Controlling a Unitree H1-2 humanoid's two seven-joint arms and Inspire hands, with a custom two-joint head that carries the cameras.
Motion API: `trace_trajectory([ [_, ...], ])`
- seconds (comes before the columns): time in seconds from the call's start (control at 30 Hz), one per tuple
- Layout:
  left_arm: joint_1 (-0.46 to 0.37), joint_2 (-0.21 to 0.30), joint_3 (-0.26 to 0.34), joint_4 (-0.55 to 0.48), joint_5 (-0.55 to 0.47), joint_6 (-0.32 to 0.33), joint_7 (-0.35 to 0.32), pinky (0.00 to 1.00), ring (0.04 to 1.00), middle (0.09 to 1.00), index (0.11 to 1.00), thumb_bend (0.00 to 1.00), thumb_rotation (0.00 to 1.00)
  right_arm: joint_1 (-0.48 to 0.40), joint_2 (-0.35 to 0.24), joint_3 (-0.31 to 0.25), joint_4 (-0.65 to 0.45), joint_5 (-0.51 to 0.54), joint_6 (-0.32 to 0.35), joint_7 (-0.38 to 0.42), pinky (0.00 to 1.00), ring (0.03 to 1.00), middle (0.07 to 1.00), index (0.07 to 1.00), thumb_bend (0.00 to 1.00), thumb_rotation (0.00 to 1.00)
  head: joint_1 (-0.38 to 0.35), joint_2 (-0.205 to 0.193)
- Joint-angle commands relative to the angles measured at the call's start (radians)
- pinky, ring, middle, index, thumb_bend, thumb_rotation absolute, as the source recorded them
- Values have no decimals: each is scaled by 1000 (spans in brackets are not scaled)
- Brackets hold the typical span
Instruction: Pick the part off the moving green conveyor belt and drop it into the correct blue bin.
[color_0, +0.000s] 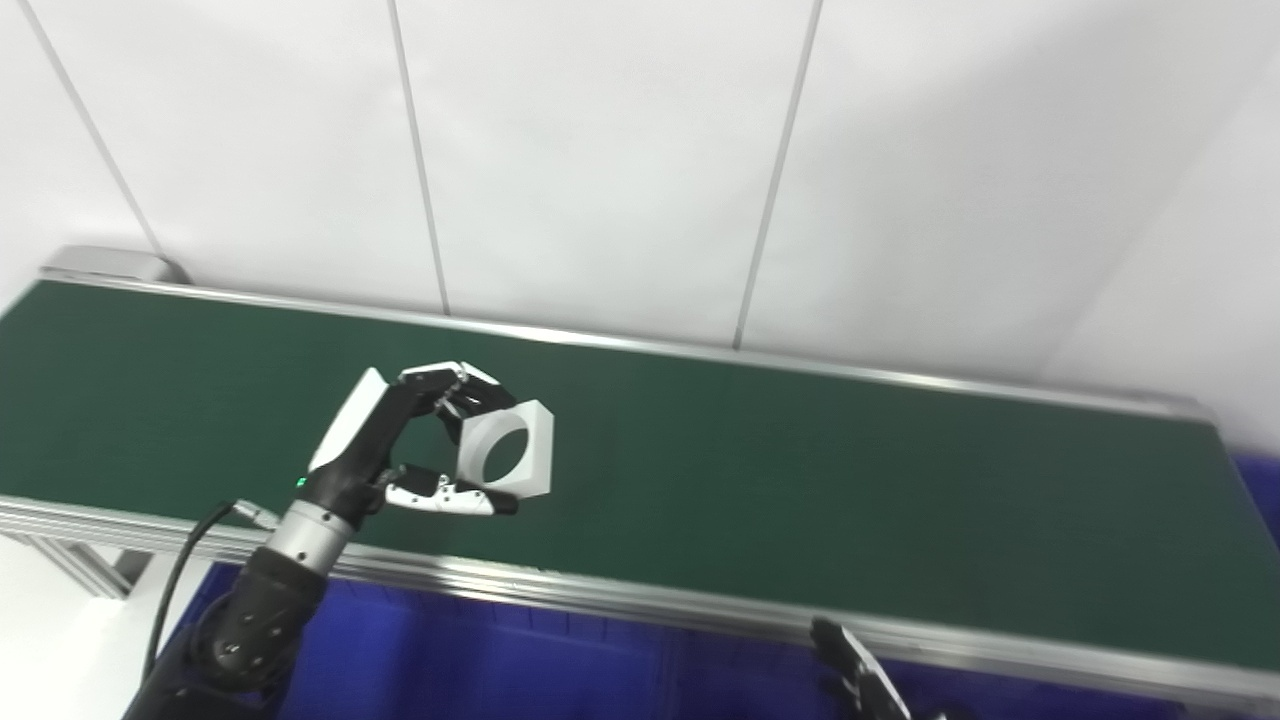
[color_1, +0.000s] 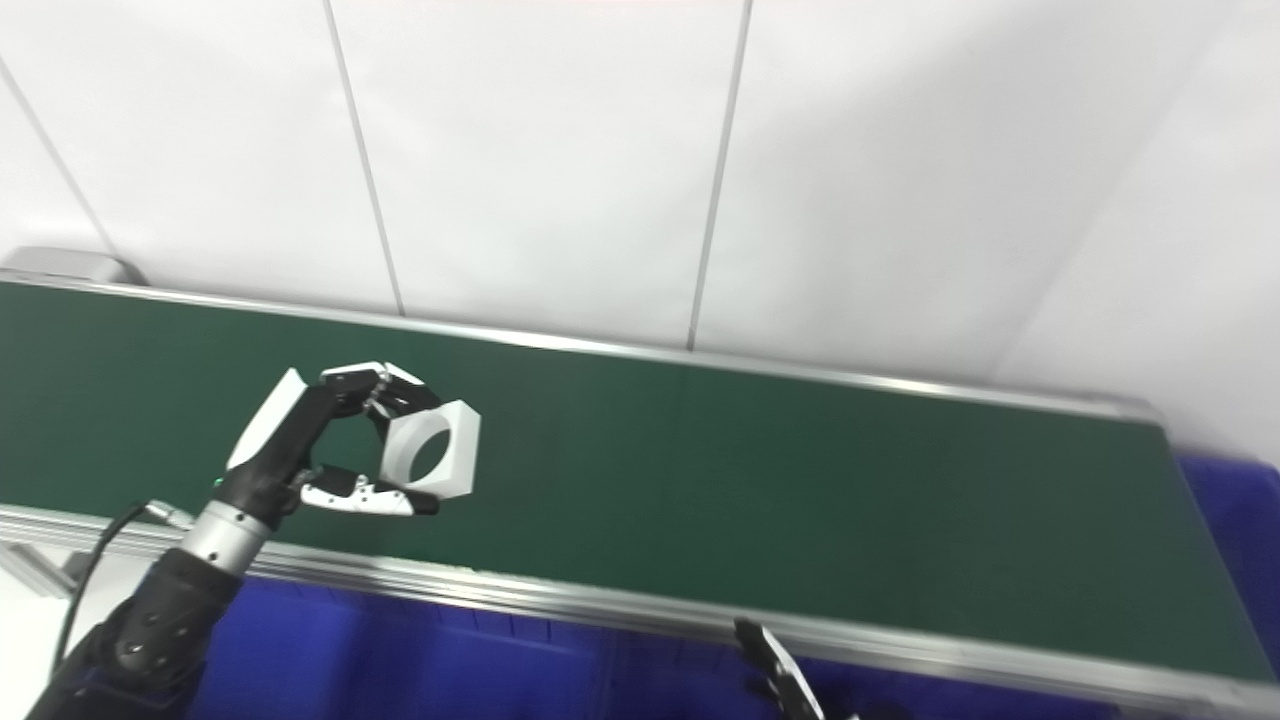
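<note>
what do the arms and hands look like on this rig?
Left robot hand: black frame, white back plate and white finger segments, small green light at the wrist, silver cuff, black forearm with a black cable. Right robot hand: only black fingers with a white strip show at the bottom edge.

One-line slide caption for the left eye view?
Left hand holds white ring part above green conveyor belt.

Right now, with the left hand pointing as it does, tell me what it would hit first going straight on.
The left hand, shut on the white part, points rightward along the green belt. That way looks free; depth is unclear, so it might graze the belt.
</note>
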Motion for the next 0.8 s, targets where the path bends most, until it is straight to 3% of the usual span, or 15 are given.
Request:
trace_trajectory([
  [0.0, 8, 34, -13, -46, -33, -51, -45, 343, 410, 455, 519, 514, 0, 2, 20, -5, -45, -9, 11, -6, 799, 880, 887, 885, 885, 415, -18, 26],
  [0.2, 73, 70, -38, -67, -55, -35, -133, 364, 435, 475, 502, 518, 0, -4, 40, -10, -62, -17, 31, -4, 837, 877, 887, 888, 879, 429, -48, 74],
  [0.33, 96, 96, -65, -57, -37, -77, -177, 330, 405, 467, 507, 519, 0, -2, 54, -12, -86, -26, 61, -2, 743, 869, 888, 886, 888, 426, -55, 87],
  [0.43, 105, 112, -90, -50, -15, -94, -194, 394, 447, 478, 499, 519, 0, 0, 61, -12, -102, -32, 83, 0, 729, 876, 892, 888, 893, 436, -54, 91],
  [0.53, 127, 131, -106, -81, 10, -28, -235, 383, 438, 462, 511, 518, 0, 2, 64, -12, -110, -30, 91, 3, 717, 878, 892, 887, 894, 426, -51, 100],
  [0.63, 140, 142, -119, -85, 50, -16, -258, 466, 508, 479, 501, 518, 0, 4, 64, -13, -118, -34, 99, 4, 743, 878, 895, 887, 895, 431, -49, 104],
  [0.77, 150, 137, -127, -82, 107, -1, -254, 476, 512, 468, 513, 517, 0, 7, 62, -12, -127, -29, 102, 6, 728, 881, 898, 887, 892, 426, -47, 107],
])
